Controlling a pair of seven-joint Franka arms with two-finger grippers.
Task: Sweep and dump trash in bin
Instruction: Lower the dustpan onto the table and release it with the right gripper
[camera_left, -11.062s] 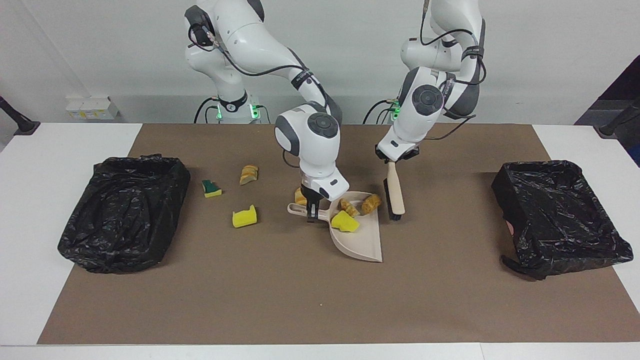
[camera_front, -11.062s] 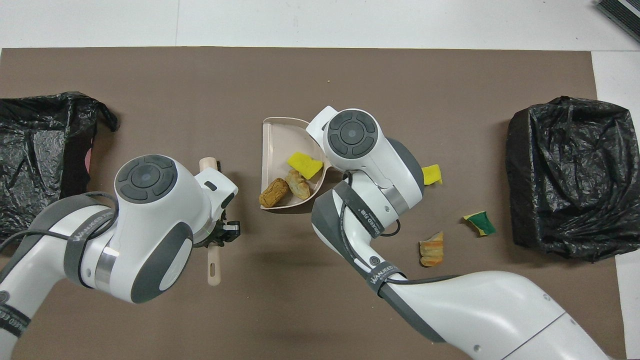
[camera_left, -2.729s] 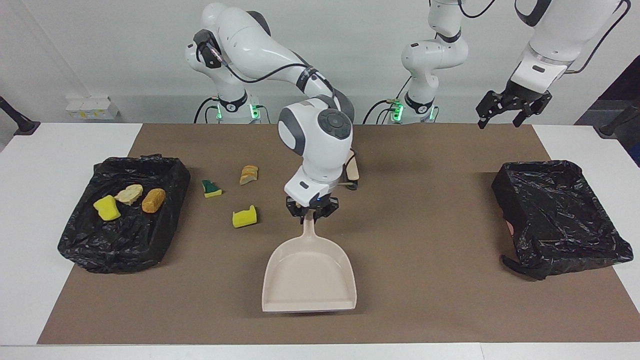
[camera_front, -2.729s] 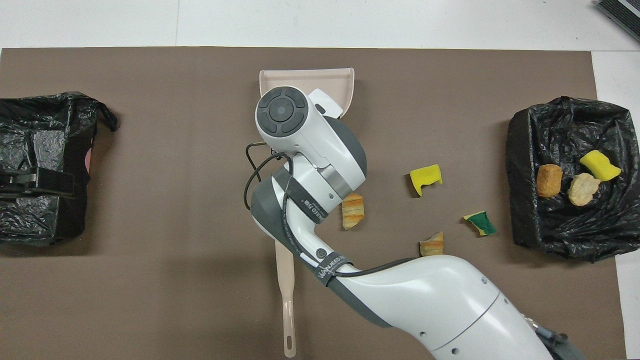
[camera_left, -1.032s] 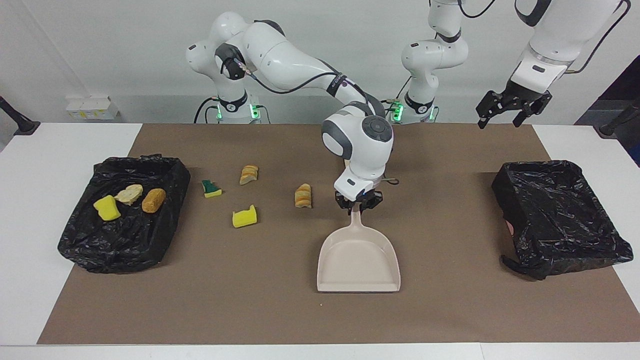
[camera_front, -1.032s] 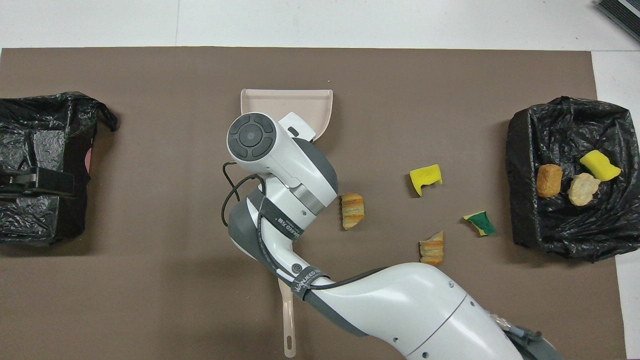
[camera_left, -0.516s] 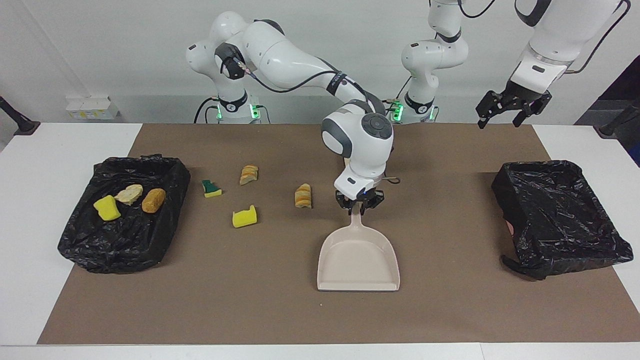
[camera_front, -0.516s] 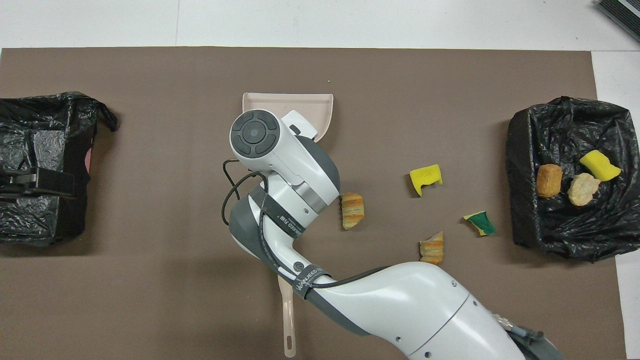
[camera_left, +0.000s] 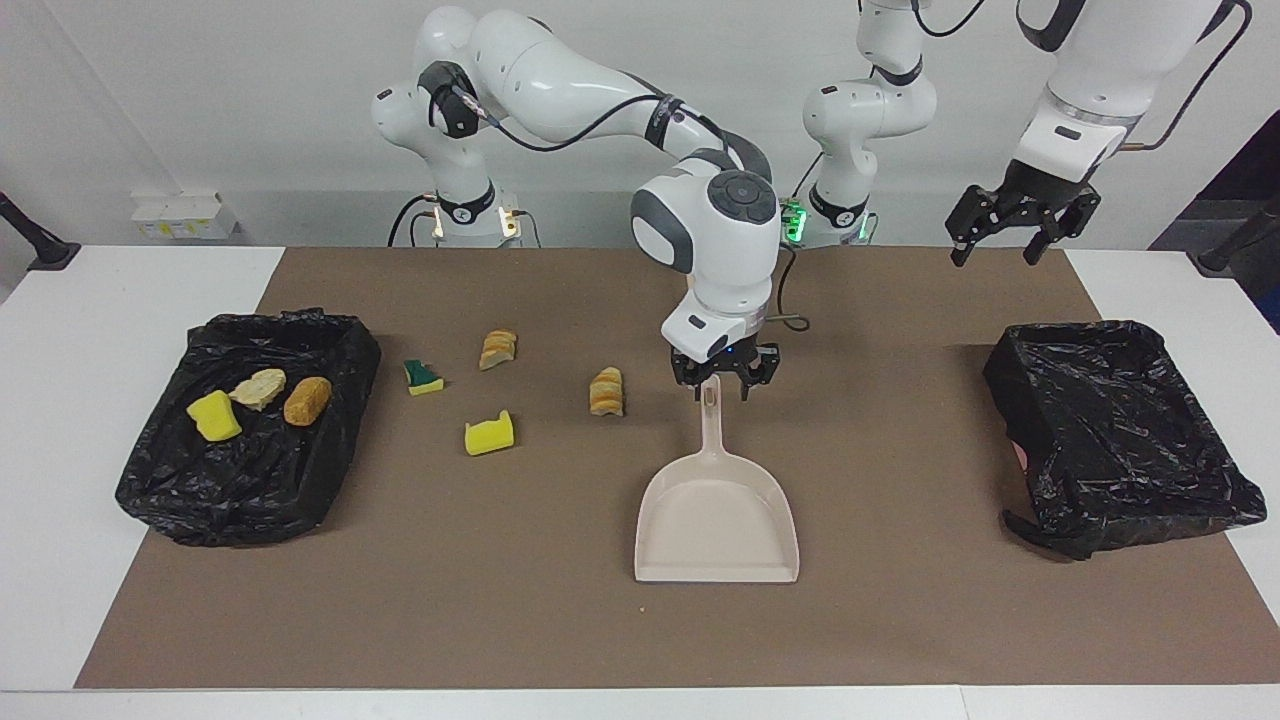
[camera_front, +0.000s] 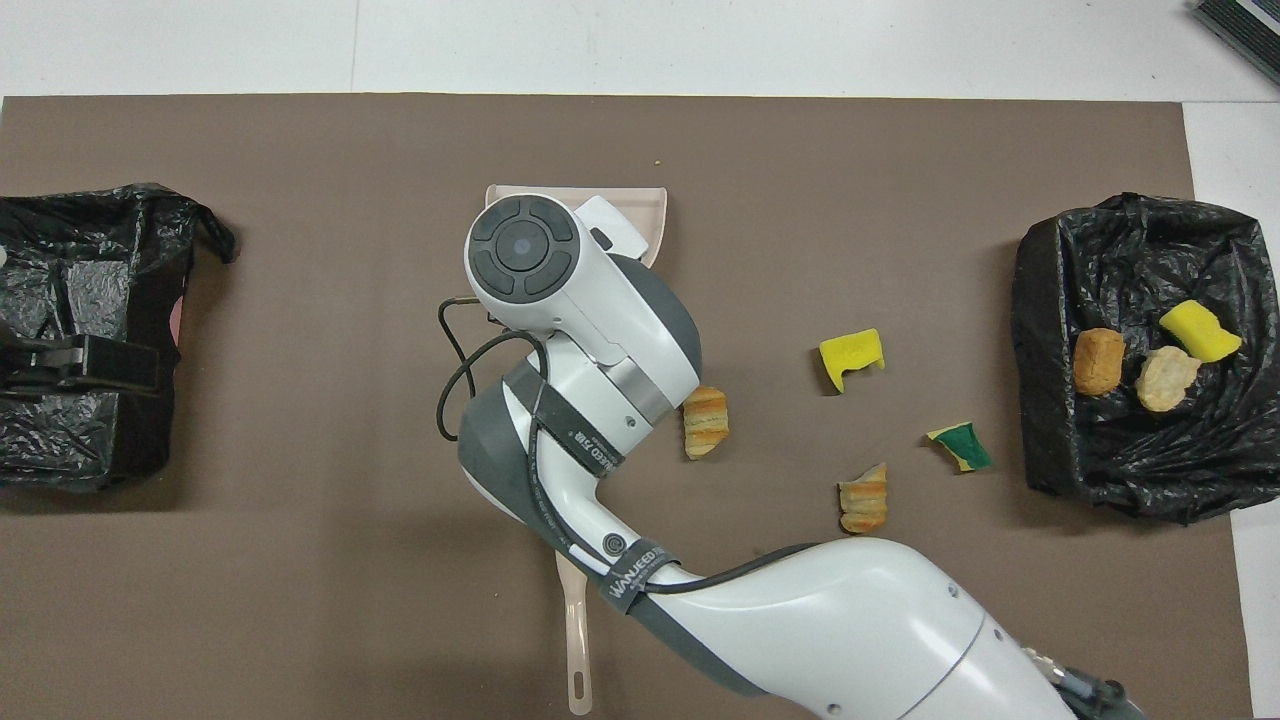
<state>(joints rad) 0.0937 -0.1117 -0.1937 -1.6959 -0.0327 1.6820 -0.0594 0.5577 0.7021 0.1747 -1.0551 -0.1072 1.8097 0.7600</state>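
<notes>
At frame centre the right tool (camera_left: 724, 388), jaws apart over the dustpan (camera_left: 717, 520) handle's tip, has released it; next, four scraps (camera_left: 606, 391) need sweeping.

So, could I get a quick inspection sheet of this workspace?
Surface: brown mat on white table.
Job's things: four scraps on mat; three scraps in bin at right arm's end; other bin, none seen; dustpan flat on mat.
Clutter: brush handle showing under right arm.
Grippers: right gripper over dustpan handle, fingers open; left gripper raised, open, moving.
Cables: black cable along right arm.
Surroundings: white wall, white boxes.
</notes>
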